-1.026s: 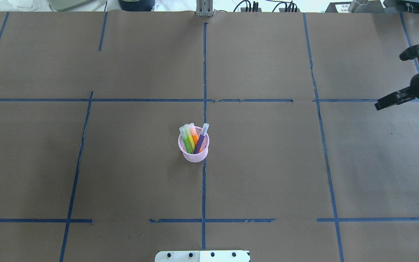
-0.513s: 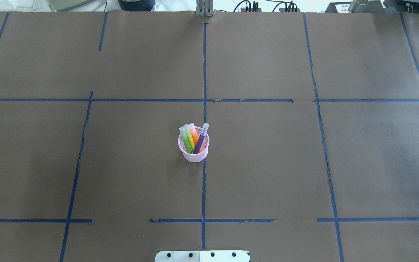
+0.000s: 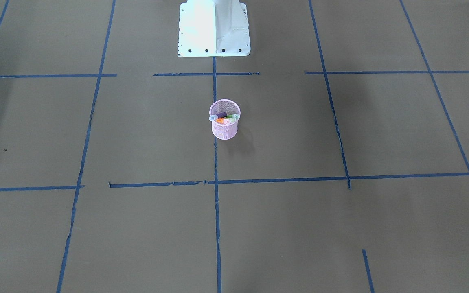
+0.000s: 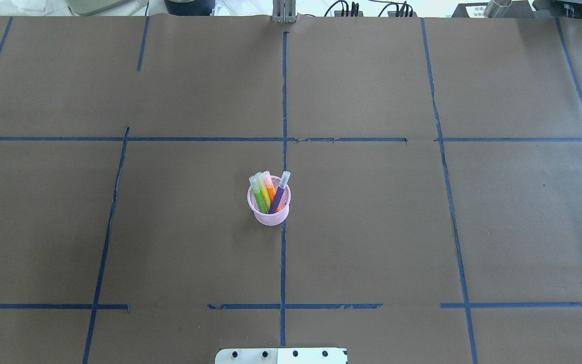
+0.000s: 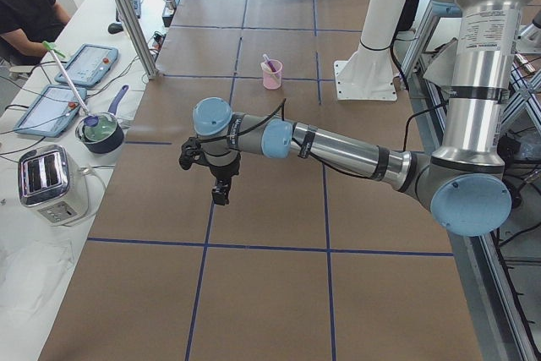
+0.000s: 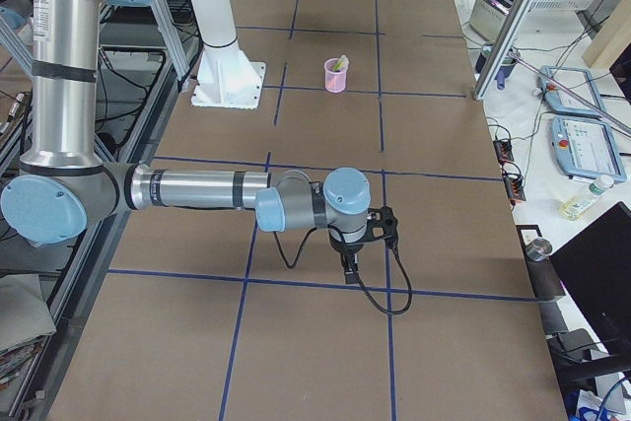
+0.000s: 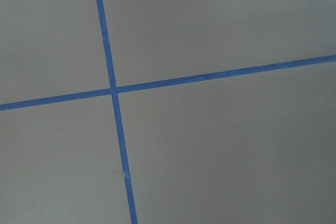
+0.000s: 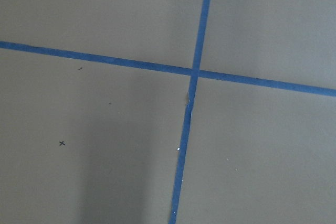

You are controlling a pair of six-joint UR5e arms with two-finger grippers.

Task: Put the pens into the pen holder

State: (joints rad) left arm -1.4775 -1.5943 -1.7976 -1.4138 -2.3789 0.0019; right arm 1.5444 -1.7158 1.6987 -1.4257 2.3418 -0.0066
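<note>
Overhead exterior: pen holder (image 4: pixel 269 208) w/ pens (image 4: pixel 265 191) inside stands mid-frame; my left gripper (image 5: pixel 221 195) & right gripper (image 6: pixel 349 268) hang well apart from it, open or closed I can't tell; risk = leaning pens or a careless sweep tipping it.

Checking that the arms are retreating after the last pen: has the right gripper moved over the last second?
Yes. The right gripper has left the overhead view to the right, past the rightmost blue tape line that it overlapped before.
</note>
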